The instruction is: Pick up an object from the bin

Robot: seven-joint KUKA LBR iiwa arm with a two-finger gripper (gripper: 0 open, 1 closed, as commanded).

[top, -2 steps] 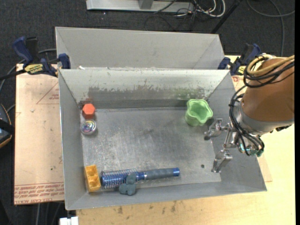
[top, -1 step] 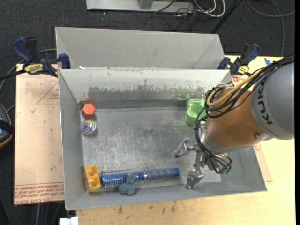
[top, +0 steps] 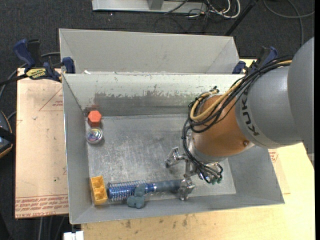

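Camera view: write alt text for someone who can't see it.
A robot arm reaches from the right into a grey metal bin, its open gripper at the right end of a long blue tube along the near wall. A yellow block lies at the tube's left end; an orange cap and a small silver thing sit by the left wall.

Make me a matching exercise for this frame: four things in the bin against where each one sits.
1. orange block
2. shiny silver round thing
3. yellow block
4. hand

a. at the right end of the long blue thing
b. lower-left floor corner of the bin
c. upper-left floor corner
d. just below the orange block

Pairs: 1-c, 2-d, 3-b, 4-a.
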